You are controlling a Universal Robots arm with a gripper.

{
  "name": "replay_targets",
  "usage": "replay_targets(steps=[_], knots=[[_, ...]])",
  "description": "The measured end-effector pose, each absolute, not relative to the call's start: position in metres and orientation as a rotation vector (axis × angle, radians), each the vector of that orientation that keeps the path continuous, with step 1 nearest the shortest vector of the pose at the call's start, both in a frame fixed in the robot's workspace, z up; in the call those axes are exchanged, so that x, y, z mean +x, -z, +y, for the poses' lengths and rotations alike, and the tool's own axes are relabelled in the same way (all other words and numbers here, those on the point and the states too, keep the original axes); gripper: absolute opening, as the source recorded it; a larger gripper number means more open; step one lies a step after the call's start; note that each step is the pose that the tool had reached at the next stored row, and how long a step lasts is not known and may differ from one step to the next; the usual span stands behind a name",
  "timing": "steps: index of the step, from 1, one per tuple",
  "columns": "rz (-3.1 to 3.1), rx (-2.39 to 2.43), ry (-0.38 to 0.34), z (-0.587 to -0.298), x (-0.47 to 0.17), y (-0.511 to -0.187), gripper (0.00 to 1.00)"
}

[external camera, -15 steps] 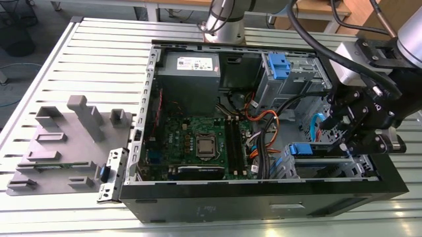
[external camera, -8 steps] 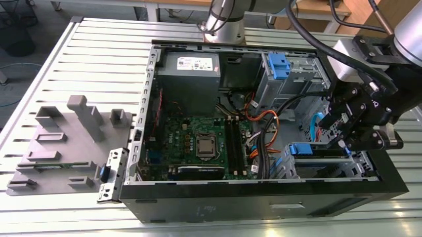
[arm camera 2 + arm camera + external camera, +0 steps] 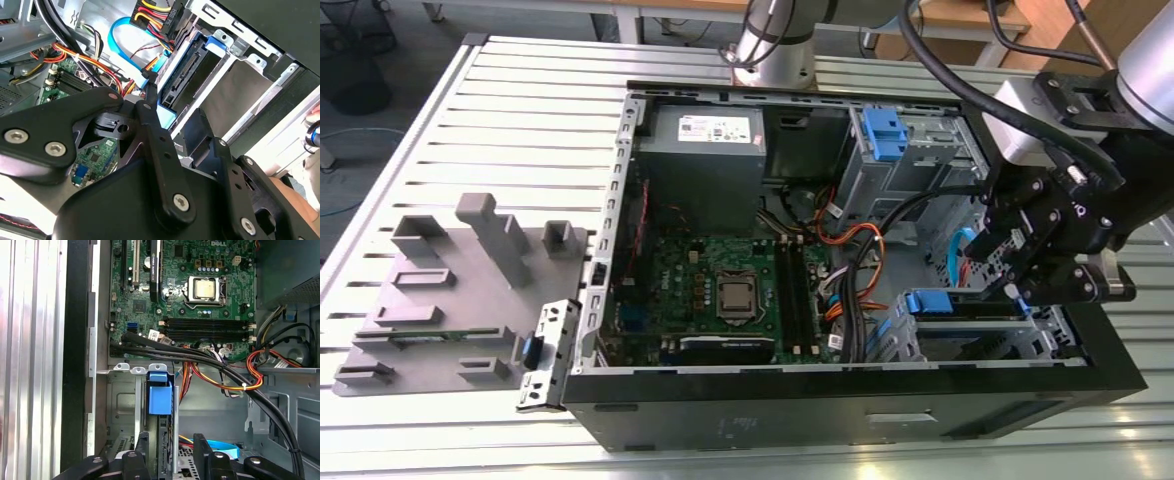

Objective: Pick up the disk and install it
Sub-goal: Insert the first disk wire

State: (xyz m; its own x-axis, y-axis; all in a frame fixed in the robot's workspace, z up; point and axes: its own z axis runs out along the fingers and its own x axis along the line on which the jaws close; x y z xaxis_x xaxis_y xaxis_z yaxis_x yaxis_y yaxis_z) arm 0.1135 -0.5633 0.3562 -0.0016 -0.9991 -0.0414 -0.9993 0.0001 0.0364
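The disk (image 3: 164,440) stands on edge in the lower drive cage (image 3: 974,335) of the open computer case. Its blue carrier handle (image 3: 160,392) sticks out at the cage's mouth, seen as a blue tab (image 3: 927,300) in the exterior view. The second wrist view shows the disk's connector edge (image 3: 186,77) framed by blue rails. My gripper (image 3: 172,447) hangs over the cage at the exterior view's right (image 3: 1017,285). Its two black fingers (image 3: 141,455) straddle the disk with a gap on each side, so it is open around it.
The case's motherboard (image 3: 720,290), grey power-supply box (image 3: 707,135) and an upper bay with another blue carrier (image 3: 883,135) lie nearby. Black, orange and red cables (image 3: 225,377) run close past the cage. A grey fixture (image 3: 454,290) sits on the slatted table at the exterior view's left.
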Motion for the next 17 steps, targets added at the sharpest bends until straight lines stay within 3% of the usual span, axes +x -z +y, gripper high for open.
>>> replay_targets(steps=[17], knots=[[2.218, -2.216, -0.088, -0.563, 0.114, -0.369, 0.48]])
